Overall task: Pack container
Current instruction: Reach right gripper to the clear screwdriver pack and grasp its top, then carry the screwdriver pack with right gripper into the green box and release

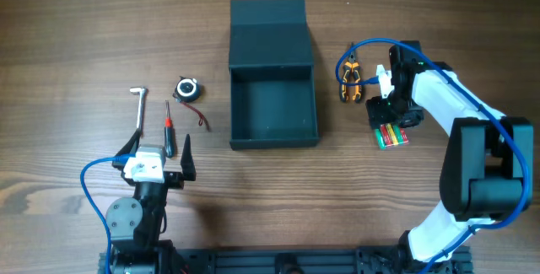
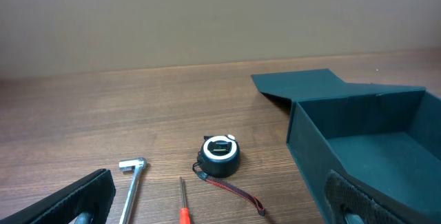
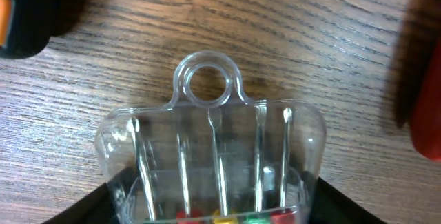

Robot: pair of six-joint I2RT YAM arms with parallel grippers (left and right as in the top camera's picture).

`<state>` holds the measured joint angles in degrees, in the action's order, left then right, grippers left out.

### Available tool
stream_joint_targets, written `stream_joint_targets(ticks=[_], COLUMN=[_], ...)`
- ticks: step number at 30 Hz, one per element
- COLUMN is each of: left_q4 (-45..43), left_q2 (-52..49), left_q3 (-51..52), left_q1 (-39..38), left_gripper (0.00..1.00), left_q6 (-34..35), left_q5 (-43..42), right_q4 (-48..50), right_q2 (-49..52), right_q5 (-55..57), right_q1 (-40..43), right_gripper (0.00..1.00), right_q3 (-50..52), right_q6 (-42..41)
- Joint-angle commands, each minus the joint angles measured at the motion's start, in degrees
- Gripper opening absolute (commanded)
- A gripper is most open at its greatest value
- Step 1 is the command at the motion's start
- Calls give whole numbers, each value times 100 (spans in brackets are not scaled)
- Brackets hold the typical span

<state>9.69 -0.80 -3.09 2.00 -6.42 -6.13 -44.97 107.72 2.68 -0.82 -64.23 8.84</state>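
Pliers (image 1: 351, 83) lie near container (image 1: 273, 143), beside right end effector (image 1: 386, 120).

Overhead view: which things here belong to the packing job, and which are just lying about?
In the job: dark teal-green square box, flap lid open; clear plastic case of coloured bits, at the right gripper.
Lying about, for now: round black tape measure; red-handled screwdriver; L-shaped metal wrench; orange-and-black pliers.

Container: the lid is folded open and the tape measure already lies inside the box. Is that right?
Not quite. The container does have its lid folded open, but the tape measure is not inside. It lies on the table to the left of the box. The overhead view shows this, and the box holds nothing.
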Motion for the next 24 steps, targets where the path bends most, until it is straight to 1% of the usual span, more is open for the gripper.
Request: stream_joint_targets(ticks=[1,4,6,8,12,19,20,22,24], left_q4=[-2,-2,-2,-2,-2,-2,-2,-2,0], left_q2=[37,37,37,37,37,37,37,37,37], left_q3=[22,22,22,22,22,22,22,22,22], left_q1=[33,31,33,31,31,31,31,31,31], left_gripper=[100,100,100,100,100,100,100,100,100], left_q6=[-87,-87,-87,-87,-87,-87,-87,-87,-87], left_q5=[-109,-109,-109,-109,-109,-109,-109,-109,-109], right_q4=[-55,33,33,-11,-236,-813,-911,-1213,-1427], right_q2=[319,319,319,317,317,315,306,306,306], right_q5=[68,70,72,175,267,264,262,262,260], right_q1=[15,15,15,15,15,-35,-94,-396,-627], right_gripper=[64,61,56,55,55,45,44,44,44], right_q3=[195,72,-109,-382,-1137,-2448,-2706,-3357,-3773], right_q6=[-157,-273,-284,-291,-289,-289,-302,-304,-496])
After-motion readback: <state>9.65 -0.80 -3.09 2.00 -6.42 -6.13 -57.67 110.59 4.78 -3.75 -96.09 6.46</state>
